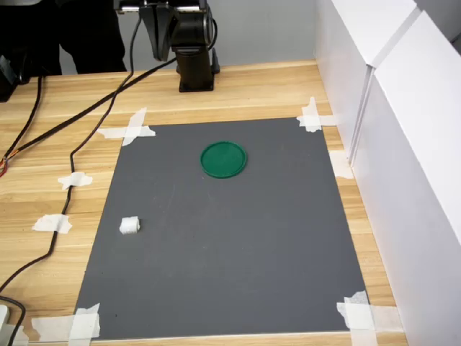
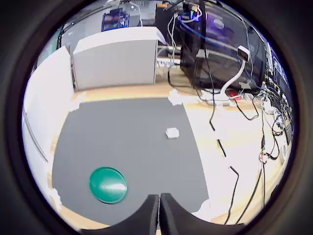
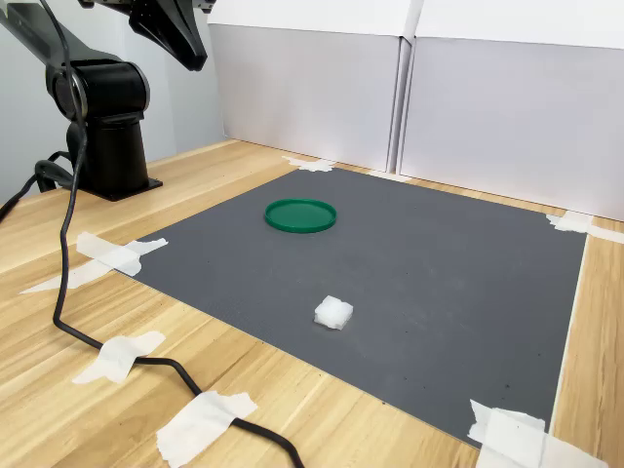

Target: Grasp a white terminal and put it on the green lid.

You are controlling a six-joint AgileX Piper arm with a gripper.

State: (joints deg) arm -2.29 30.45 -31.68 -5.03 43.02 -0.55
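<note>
The white terminal point(image 1: 129, 225) point(image 3: 333, 312) is a tiny chunky block lying alone on the grey mat point(image 1: 230, 259), close to the mat's edge on the first exterior view's left. The green lid point(image 1: 223, 159) point(image 3: 300, 215) lies flat farther back on the mat, nearer the arm's base. My gripper point(image 2: 159, 215) is shut with nothing between its fingers. It hovers high near the base point(image 3: 195, 54), well apart from both. In the wrist view the lid point(image 2: 108, 184) is close to the fingertips and the terminal point(image 2: 172, 132) is farther off.
White panels point(image 1: 403, 144) wall the first exterior view's right side of the mat. The black arm base point(image 1: 194, 58) stands behind the mat. Black cables point(image 1: 65, 180) run over the wood beside it, and white tape pieces point(image 1: 130, 130) hold the mat's corners and the cables.
</note>
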